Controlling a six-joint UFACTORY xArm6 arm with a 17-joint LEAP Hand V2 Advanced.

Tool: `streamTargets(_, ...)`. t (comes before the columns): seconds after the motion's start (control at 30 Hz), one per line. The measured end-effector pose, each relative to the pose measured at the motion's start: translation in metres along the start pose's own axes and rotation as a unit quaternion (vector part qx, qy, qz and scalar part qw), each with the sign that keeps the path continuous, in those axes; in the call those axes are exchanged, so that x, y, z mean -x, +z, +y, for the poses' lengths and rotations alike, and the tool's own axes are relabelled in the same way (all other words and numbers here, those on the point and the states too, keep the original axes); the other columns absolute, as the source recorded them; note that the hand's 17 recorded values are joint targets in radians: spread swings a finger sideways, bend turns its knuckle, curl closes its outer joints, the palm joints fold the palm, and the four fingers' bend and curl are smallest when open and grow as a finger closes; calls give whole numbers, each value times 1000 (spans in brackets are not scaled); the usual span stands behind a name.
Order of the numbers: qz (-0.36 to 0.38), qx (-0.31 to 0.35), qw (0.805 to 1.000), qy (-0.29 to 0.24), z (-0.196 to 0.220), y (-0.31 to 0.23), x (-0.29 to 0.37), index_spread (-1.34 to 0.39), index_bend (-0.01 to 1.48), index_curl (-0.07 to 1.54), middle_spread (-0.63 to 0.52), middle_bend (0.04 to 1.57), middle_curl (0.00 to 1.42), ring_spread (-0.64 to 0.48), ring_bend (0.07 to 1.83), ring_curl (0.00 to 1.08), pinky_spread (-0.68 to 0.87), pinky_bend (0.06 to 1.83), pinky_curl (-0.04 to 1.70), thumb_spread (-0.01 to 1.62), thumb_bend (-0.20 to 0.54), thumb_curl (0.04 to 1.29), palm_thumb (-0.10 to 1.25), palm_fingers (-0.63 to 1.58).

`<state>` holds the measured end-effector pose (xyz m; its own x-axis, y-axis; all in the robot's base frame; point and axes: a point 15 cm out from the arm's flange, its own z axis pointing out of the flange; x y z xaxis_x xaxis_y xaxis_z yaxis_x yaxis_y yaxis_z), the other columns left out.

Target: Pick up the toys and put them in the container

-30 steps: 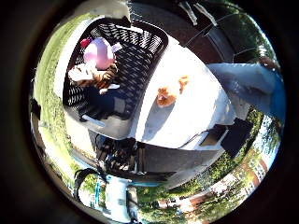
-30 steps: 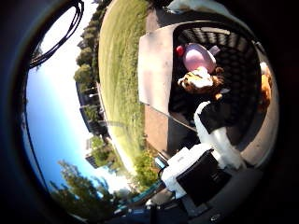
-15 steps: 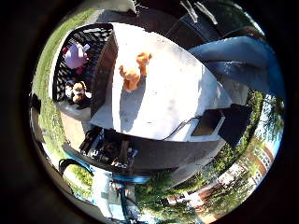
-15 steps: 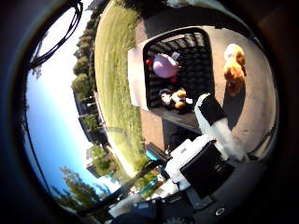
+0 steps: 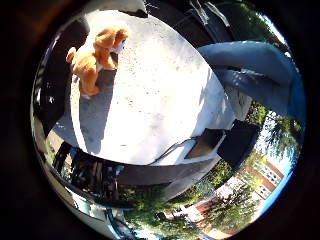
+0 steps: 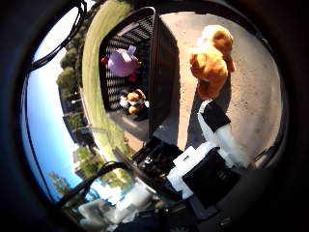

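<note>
A tan plush dog stands on the white table, beside the black slatted basket. It also shows in the right little finger side palm view. The basket holds a pink round toy and a small brown and white plush. My hand hangs over the table close to the dog. One white and black finger reaches out straight towards the dog, short of it, with nothing in it.
The basket stands at the table's end, with a lawn beyond it. The table's edge drops to dark equipment below. A black box stands by the table's corner.
The camera has moved away from over the basket and towards the plush dog, which now looks much larger. The toys in the basket now lie apart from each other.
</note>
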<state>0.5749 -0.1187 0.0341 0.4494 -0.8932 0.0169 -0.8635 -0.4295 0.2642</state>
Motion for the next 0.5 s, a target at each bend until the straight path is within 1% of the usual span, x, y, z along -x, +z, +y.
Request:
streamTargets(0.17, 42, 2, 999, -31, -17, 28, -8, -338, 132, 219, 33, 174, 306, 234, 359, 325, 417, 511, 331, 1086, -34, 438, 712, 14)
streamTargets(0.3, 63, 14, 996, -57, -28, 47, 1, -325, 140, 210, 25, 170, 308, 237, 370, 328, 415, 542, 332, 1069, -44, 402, 684, 6)
streamTargets(0.4, 68, 9, 995, -67, -39, 62, 8, -315, 145, 205, 23, 174, 311, 239, 379, 330, 416, 564, 330, 1058, -46, 371, 638, 11)
streamTargets(0.5, 68, 10, 995, -75, -45, 74, 17, -300, 155, 207, 17, 182, 314, 241, 384, 329, 415, 564, 323, 1052, -38, 355, 624, 31)
